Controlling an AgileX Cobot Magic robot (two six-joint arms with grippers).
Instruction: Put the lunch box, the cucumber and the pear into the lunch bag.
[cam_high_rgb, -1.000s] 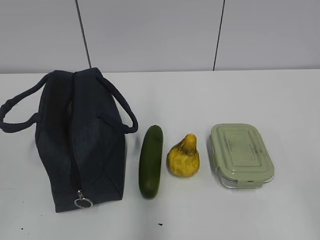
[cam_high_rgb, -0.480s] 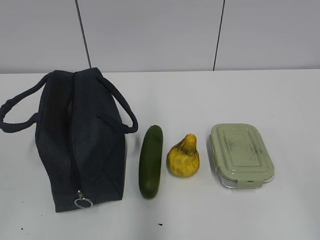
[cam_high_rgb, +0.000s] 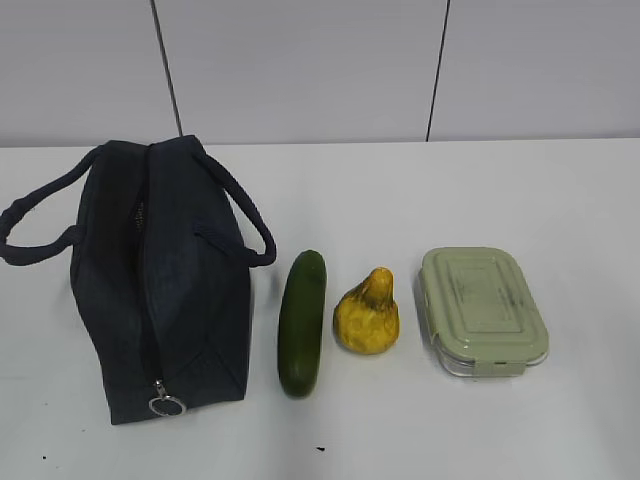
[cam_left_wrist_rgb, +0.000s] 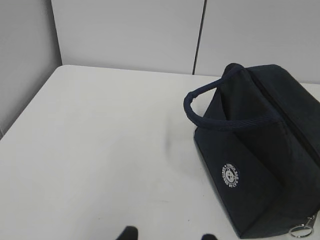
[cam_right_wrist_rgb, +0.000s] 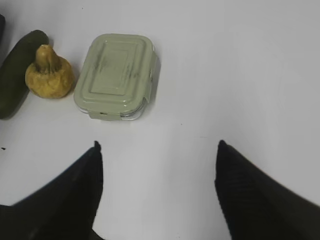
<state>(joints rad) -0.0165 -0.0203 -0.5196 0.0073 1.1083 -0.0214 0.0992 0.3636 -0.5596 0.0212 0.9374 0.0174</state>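
Observation:
The navy lunch bag (cam_high_rgb: 160, 290) stands on the left of the white table, zipper open, ring pull (cam_high_rgb: 166, 405) at its near end. The dark-green cucumber (cam_high_rgb: 302, 322) lies right of it, then the yellow pear (cam_high_rgb: 367, 314), then the lunch box (cam_high_rgb: 483, 310) with its sage-green lid. Neither gripper shows in the exterior view. In the left wrist view my left gripper (cam_left_wrist_rgb: 167, 235) is open over bare table, left of the bag (cam_left_wrist_rgb: 260, 150). In the right wrist view my right gripper (cam_right_wrist_rgb: 158, 146) is open and empty, short of the lunch box (cam_right_wrist_rgb: 117, 75), pear (cam_right_wrist_rgb: 49, 75) and cucumber (cam_right_wrist_rgb: 17, 70).
A grey panelled wall (cam_high_rgb: 320, 70) runs along the table's far edge. A small dark speck (cam_high_rgb: 321, 448) lies on the table (cam_high_rgb: 400, 200) near the front.

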